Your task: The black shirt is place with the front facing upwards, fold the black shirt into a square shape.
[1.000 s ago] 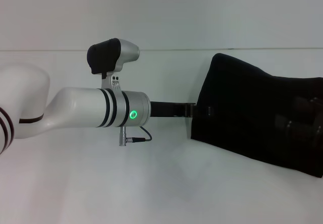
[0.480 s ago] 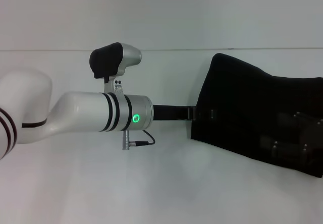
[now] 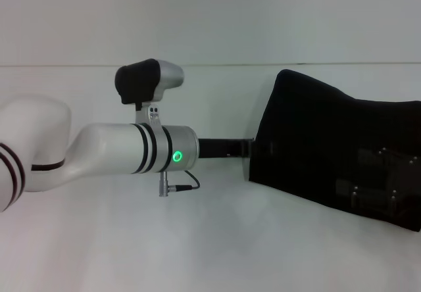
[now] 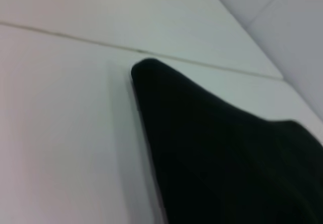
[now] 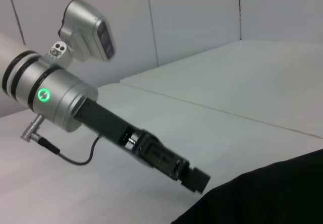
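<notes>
The black shirt (image 3: 316, 134) lies on the white table at the right, its plain black side up, and runs out past the right edge of the head view. My left arm reaches across from the left, and the left gripper (image 3: 253, 148) is at the shirt's left edge. The right wrist view shows that left gripper (image 5: 198, 179) meeting the shirt (image 5: 272, 193) at the hem. My right gripper (image 3: 375, 173) shows only faintly, black against the lower right part of the shirt. In the left wrist view, one rounded corner of the shirt (image 4: 217, 153) rests flat on the table.
The white table (image 3: 217, 239) runs left and forward of the shirt. A seam line (image 3: 217, 64) crosses the table behind the arm. White wall panels (image 5: 192, 17) stand at the back. A grey cable plug (image 3: 172, 188) hangs under the left wrist.
The right gripper's dark shape has shifted down and to the left over the shirt. The left arm has barely moved. The shirt's outline is unchanged.
</notes>
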Motion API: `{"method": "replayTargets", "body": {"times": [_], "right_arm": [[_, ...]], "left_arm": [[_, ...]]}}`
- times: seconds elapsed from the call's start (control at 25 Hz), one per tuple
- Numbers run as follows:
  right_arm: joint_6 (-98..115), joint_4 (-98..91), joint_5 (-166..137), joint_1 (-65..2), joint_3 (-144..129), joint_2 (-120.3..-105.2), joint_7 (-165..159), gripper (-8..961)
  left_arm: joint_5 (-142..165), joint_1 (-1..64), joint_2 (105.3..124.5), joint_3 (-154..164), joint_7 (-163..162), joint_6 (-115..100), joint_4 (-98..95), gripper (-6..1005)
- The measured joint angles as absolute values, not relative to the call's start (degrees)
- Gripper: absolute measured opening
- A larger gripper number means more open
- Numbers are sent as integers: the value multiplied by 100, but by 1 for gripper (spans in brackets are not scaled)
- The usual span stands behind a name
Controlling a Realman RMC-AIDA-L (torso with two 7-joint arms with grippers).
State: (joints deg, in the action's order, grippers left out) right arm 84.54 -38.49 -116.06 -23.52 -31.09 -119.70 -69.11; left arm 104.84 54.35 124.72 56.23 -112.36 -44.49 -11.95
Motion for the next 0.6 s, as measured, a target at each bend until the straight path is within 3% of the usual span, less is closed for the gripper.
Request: {"method": "replayTargets", "body": {"times": [0.6], "right_arm": [[8429, -3702, -11601, -2563, -3196, -11971, -6951, 906]], "left_arm": [[10465, 5475, 12472, 5753, -11233, -4285, -1028, 761]]}}
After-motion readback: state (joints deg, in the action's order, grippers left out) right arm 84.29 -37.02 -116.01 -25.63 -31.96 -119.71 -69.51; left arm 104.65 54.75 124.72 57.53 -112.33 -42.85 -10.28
